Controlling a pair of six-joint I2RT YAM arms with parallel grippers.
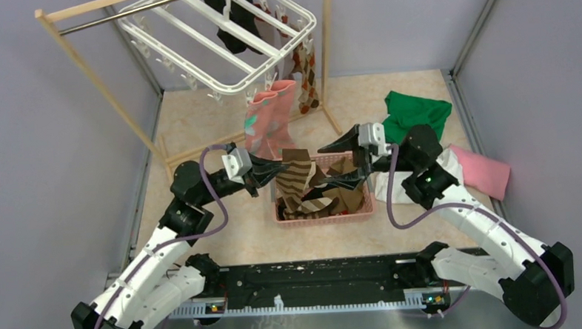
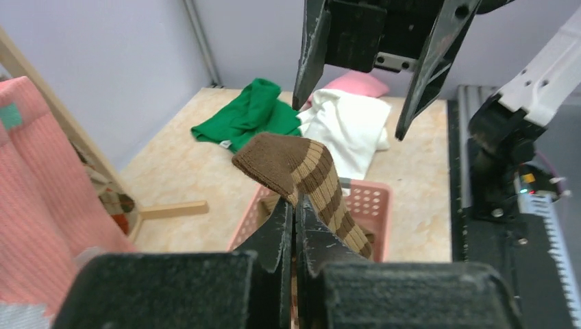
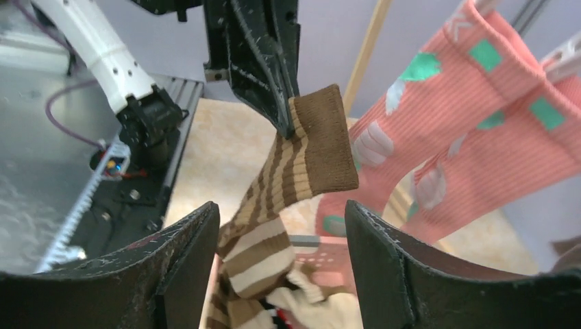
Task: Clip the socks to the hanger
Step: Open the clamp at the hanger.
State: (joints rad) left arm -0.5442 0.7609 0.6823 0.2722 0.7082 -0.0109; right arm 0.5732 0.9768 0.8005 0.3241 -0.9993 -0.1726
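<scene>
Two claws meet mid-frame over the pink basket [image 1: 324, 216]. The left gripper [image 1: 277, 165] is clamped tight on the striped sock [image 1: 296, 175] at its cuff (the rest trails into the basket). The right gripper [image 1: 340, 162] faces it with jaws apart. The hanger [image 1: 234, 87] is upper centre, with pink-teal socks [image 1: 267, 117] clipped at its near corner.

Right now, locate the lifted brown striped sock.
The striped sock hangs mid-frame in the top view, pinched by the left end effector above the pink basket.
</scene>
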